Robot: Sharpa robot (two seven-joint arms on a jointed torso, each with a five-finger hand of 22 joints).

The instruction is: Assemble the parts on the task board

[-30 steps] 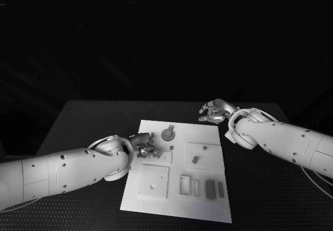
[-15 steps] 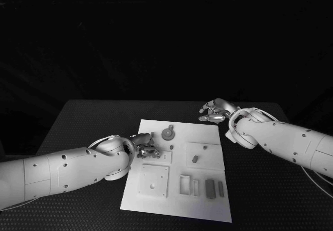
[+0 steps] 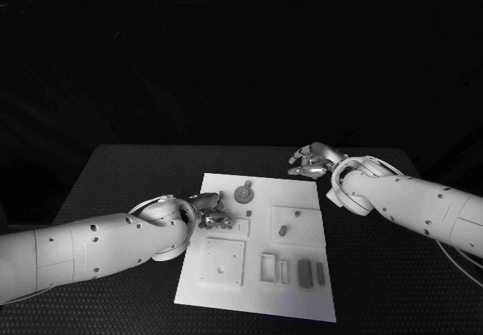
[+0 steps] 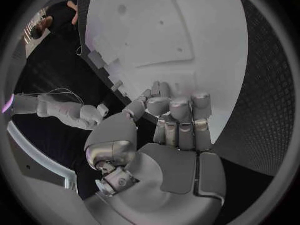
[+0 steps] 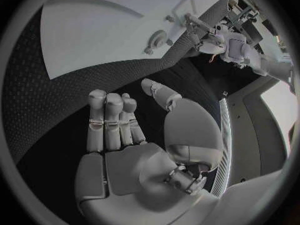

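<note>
The white task board [image 3: 302, 307] lies in the middle of the black table. My left hand [image 3: 206, 211] is over the board's left edge, its fingers [image 4: 180, 110] bent down toward the white surface [image 4: 187, 25], a small part between them. My right hand [image 3: 314, 162] hovers above the table just beyond the board's far right corner, its fingers [image 5: 112, 120] half bent and its palm bare. A round grey part with a tab [image 3: 243, 193] [image 5: 156, 37] sits near the far edge, also visible from the right wrist. A small peg [image 3: 283, 229] stands in a raised square.
Nearer me on the board are a square plate with a hole [image 3: 221, 262], a rectangular frame [image 3: 269, 267] and two dark bars [image 3: 304, 271]. Black table [image 3: 392, 279] stretches on both sides of the board.
</note>
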